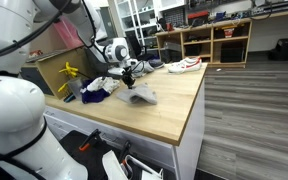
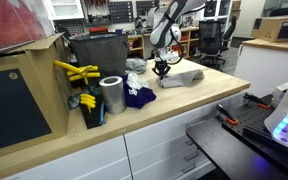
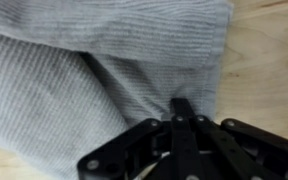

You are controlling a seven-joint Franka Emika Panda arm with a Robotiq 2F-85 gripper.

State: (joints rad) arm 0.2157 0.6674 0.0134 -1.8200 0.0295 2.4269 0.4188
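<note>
The cloth [image 3: 104, 80] is grey with thin ribbed lines. The end effector [image 3: 183, 108] is black. The worktop [image 1: 174, 110] is light brown wood. The rag [image 2: 139, 97] is dark blue, the tool [image 2: 74, 72] is yellow, and the tin [image 2: 111, 95] is shiny silver.

**Grey ribbed cloth lying folded on the table**

The grey cloth [image 3: 94, 80] is a soft fabric with a fine ribbed knit, plain and unpatterned. In the wrist view it shows 2 overlapping layers: a band across the top and a wider sheet below, with a dark crease running between them. In both exterior views it lies low and rumpled on the light wooden table [image 1: 174, 115], near the middle of the top [image 2: 184, 77]. The pincer [image 3: 184, 106] pinches 1 fold by its edge.
</note>
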